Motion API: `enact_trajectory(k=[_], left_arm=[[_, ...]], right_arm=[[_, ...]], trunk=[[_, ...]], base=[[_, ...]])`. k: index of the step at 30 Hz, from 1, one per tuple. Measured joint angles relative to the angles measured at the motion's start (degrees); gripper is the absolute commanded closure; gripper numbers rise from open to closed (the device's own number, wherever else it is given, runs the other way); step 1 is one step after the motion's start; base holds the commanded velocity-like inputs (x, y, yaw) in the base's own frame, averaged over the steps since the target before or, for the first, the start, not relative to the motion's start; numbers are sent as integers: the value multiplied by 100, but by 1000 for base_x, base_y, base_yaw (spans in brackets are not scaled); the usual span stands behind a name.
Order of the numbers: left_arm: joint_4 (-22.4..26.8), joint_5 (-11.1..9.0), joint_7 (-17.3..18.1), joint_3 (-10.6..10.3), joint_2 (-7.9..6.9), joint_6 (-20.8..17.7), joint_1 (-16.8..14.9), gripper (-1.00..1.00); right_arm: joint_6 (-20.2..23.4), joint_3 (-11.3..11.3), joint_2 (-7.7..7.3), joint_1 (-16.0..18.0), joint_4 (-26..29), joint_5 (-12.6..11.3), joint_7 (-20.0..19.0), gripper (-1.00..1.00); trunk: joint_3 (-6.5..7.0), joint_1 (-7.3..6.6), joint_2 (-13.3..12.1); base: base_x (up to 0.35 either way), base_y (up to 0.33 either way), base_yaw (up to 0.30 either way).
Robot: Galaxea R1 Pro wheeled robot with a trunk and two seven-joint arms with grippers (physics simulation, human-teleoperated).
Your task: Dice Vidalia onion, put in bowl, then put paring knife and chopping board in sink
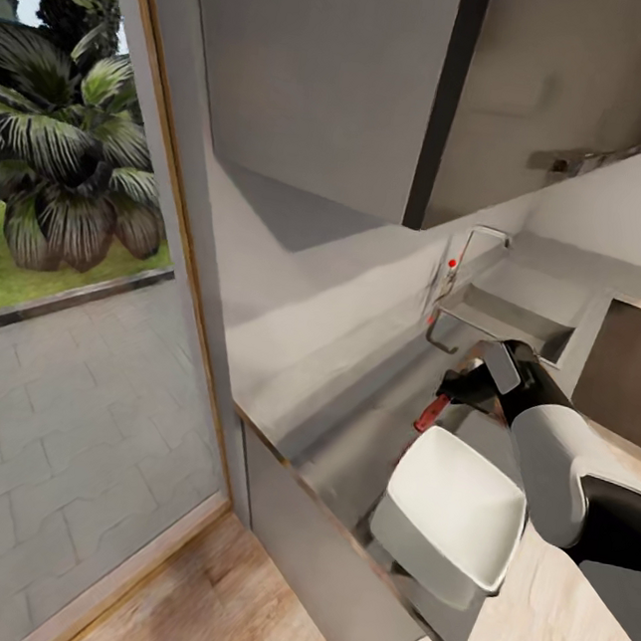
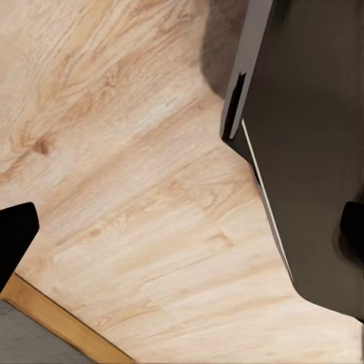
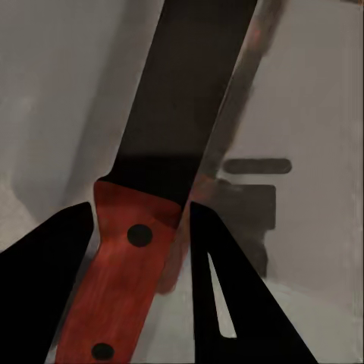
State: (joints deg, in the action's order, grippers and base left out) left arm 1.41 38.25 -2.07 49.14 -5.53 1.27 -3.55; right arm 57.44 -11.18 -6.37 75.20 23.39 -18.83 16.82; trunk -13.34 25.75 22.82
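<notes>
the paring knife (image 3: 163,182) is held between the black fingers (image 3: 227,296) of the right gripper (image 3: 144,250), its dark blade seen against a blurred grey surface

The surface (image 1: 321,401) runs from the near corner away to the sink (image 1: 521,320) at its far end, with the tap (image 1: 466,253) along the wall side of the sink. The bowl (image 1: 452,517) sits on the surface at its near end, close to the front edge. Between bowl and sink, the right gripper (image 1: 452,389) holds the knife (image 1: 431,412) above the surface. Wall cabinets (image 1: 390,78) hang overhead. The window (image 1: 71,230) lies left of the surface.
</notes>
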Motion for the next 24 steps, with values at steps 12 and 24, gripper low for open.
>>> enact_trajectory(k=[12, 24], left_arm=[[1, 0, 0, 0, 0, 0, 0, -100], [5, 0, 0, 0, 124, 20, 0, -100]], right_arm=[[-630, 3, -260, -1, 71, -8, -878, 100], [-693, 21, -846, -3, 381, 51, -1184, 100]], trunk=[[0, 0, 0], [0, 0, 0]], base=[[0, -87, 0], [0, -66, 0]])
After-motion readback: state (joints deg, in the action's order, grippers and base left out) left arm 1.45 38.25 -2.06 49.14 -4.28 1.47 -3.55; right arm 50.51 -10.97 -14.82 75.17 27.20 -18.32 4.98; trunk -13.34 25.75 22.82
